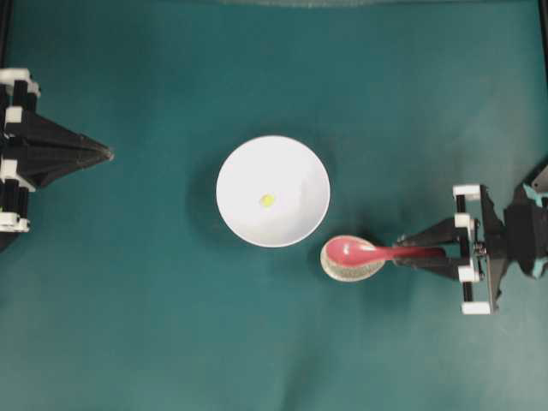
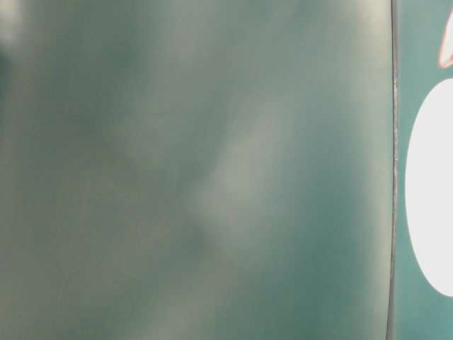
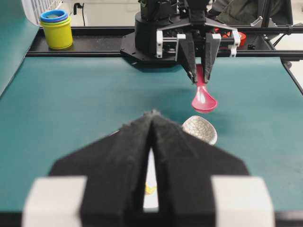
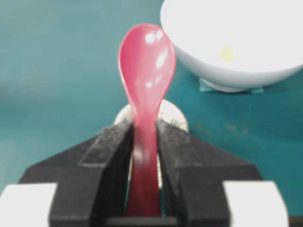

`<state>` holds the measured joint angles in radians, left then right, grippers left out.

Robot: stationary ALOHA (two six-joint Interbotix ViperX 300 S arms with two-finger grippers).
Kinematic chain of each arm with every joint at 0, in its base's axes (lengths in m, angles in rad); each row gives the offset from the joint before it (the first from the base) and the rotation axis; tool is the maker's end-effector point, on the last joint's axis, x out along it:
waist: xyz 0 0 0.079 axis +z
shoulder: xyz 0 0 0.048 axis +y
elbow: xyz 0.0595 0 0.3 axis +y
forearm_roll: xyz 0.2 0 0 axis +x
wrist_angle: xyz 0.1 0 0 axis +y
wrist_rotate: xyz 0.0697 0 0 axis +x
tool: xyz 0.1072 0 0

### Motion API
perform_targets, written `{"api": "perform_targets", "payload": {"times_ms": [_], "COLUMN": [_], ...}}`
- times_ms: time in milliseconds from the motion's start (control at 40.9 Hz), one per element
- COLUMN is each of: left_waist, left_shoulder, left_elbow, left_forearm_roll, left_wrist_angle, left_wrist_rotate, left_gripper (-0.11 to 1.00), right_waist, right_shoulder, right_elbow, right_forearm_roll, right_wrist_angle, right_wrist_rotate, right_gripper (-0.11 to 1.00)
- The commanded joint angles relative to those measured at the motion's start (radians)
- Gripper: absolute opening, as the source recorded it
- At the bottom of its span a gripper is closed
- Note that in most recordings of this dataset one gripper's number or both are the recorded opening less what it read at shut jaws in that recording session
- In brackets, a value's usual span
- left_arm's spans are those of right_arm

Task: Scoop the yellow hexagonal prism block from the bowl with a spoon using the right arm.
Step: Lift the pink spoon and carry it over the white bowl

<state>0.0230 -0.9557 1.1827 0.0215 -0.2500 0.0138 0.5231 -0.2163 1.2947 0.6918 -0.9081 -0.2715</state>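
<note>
Spoon [image 4: 146,94] lifted above small dish [image 1: 347,267], beside bowl [image 1: 272,191].
Right fingers [image 4: 113,156] clamped on handle; left fingers [image 3: 128,156] pressed shut, empty; yellow block [image 1: 267,200] in bowl.

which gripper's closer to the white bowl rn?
Right. The right gripper holds the spoon just beside the bowl; the left gripper sits shut, far across the table.
</note>
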Motion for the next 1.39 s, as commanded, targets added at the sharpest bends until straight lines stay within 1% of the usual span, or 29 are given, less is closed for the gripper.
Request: {"api": "perform_targets", "payload": {"times_ms": [0, 171, 269, 318, 489, 685, 832, 930, 1126, 1248, 1297, 1370], "left_waist": [0.002, 0.002, 0.002, 0.002, 0.002, 0.002, 0.002, 0.003, 0.002, 0.002, 0.002, 0.002], "left_shoulder": [0.008, 0.006, 0.008, 0.006, 0.006, 0.006, 0.006, 0.006, 0.008, 0.006, 0.008, 0.006], "left_elbow": [-0.025, -0.026, -0.028, -0.028, -0.029, -0.032, -0.032, -0.032, -0.034, -0.034, -0.034, -0.034], "left_forearm_roll": [0.003, 0.003, 0.003, 0.003, 0.003, 0.003, 0.003, 0.003, 0.002, 0.002, 0.002, 0.002], "left_wrist_angle": [-0.005, -0.005, -0.005, -0.005, -0.005, -0.005, -0.005, -0.005, -0.009, -0.011, -0.011, -0.012], "left_wrist_rotate": [-0.006, -0.011, -0.014, -0.014, -0.015, -0.017, -0.018, -0.02, -0.02, -0.02, -0.02, -0.02], "left_gripper": [-0.01, -0.01, -0.01, -0.01, -0.01, -0.01, -0.01, -0.01, -0.01, -0.01, -0.01, -0.01], "right_waist": [-0.061, -0.179, -0.264, -0.295, -0.434, -0.557, -0.627, -0.664, -0.706, -0.718, -0.721, -0.721], "right_shoulder": [-0.087, -0.186, -0.222, -0.23, -0.23, -0.229, -0.212, -0.186, -0.092, -0.028, -0.003, 0.034], "right_elbow": [-0.04, -0.11, -0.169, -0.192, -0.285, -0.388, -0.456, -0.505, -0.603, -0.669, -0.698, -0.746], "right_forearm_roll": [0.003, 0.002, 0.002, 0.002, -0.005, -0.017, -0.031, -0.051, -0.081, -0.104, -0.123, -0.169], "right_wrist_angle": [0.123, 0.348, 0.503, 0.555, 0.792, 1.035, 1.163, 1.238, 1.368, 1.453, 1.491, 1.545], "right_wrist_rotate": [-0.041, -0.137, -0.193, -0.204, -0.23, -0.233, -0.233, -0.227, -0.222, -0.204, -0.19, -0.152], "right_gripper": [0.23, 0.23, 0.23, 0.23, 0.23, 0.23, 0.23, 0.23, 0.23, 0.23, 0.23, 0.23]}}
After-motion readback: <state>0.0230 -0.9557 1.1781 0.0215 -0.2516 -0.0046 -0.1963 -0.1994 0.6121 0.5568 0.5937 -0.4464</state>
